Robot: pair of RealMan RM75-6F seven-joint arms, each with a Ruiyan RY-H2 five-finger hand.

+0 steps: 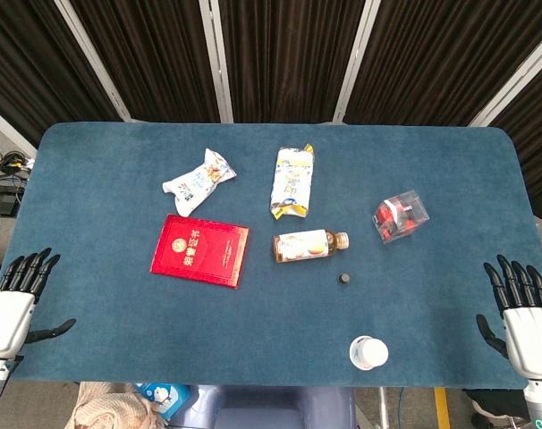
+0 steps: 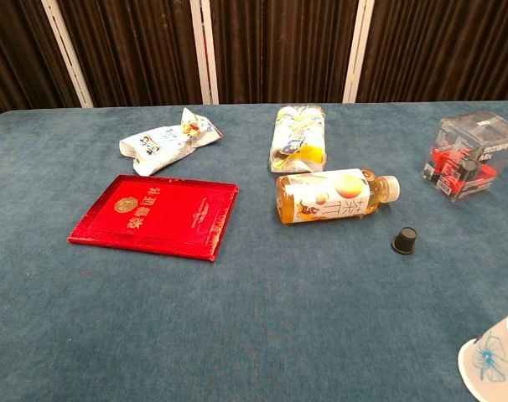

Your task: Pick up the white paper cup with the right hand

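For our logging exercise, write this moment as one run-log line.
phase: pre-reach | right hand: open, at table's right edge | left hand: open, idle | white paper cup: upside down near front edge, untouched

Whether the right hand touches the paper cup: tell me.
Apart. The head view shows bare table between the right hand and the paper cup.

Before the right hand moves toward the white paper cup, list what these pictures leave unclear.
- White paper cup: chest view, cut off by the right and bottom edges; it stands upside down on its rim.
- Right hand and left hand: head view only; the chest view shows neither.
- Red booklet: gold lettering too small to read.
- Clear plastic box: red contents unclear through reflections.
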